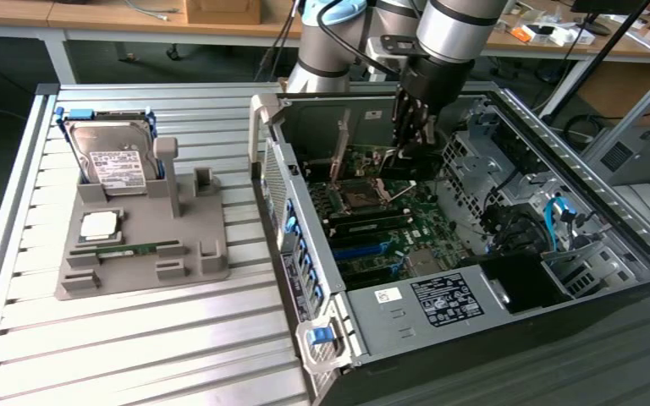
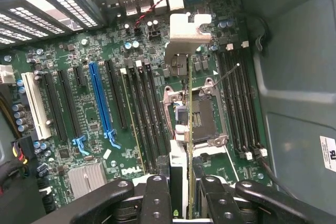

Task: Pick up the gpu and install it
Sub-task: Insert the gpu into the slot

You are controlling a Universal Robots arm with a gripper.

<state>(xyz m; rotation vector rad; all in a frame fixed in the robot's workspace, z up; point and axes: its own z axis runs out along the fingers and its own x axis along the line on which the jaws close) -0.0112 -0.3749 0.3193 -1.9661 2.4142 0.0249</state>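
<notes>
Pinching the thin dark green gpu card (image 2: 189, 129) edge-on with its silver bracket, hovering inside the open computer case (image 1: 596, 203) over the green motherboard (image 2: 100, 103), apparently aligning for a slot.

The gpu (image 2: 189, 129), a thin green card with silver bracket, hangs edge-on above the motherboard (image 2: 105, 77).

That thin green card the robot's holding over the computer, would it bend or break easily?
The gpu, pinched edge-on in the gripper, hangs straight, so it is probably stiff. It looks thin and light. Its metal bracket adds rigidity, yet the bare board likely dislikes knocks.
</notes>
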